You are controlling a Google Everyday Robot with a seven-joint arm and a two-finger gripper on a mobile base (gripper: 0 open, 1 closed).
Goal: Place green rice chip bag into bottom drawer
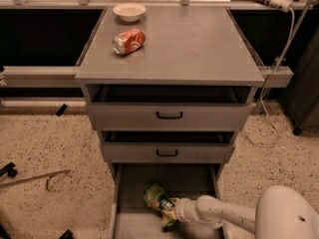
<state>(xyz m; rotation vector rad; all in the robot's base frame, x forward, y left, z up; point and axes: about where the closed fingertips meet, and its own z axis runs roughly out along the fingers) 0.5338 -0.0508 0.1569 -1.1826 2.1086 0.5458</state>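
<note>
The green rice chip bag (pixel 155 197) lies crumpled inside the open bottom drawer (pixel 149 177), near the middle of its grey floor. My gripper (pixel 171 214) reaches into the drawer from the lower right on a white arm. It is opening at the bag's near end, low over the drawer floor. The front of the drawer is cut off by the picture's lower edge.
Two upper grey drawers (pixel 169 115) with black handles stand slightly open above. A red-orange soda can (pixel 128 41) lies on its side and a white bowl (pixel 129 11) stands on the cabinet top. A cable (pixel 269 118) hangs at the right. A metal rod (pixel 35 178) lies on the floor at left.
</note>
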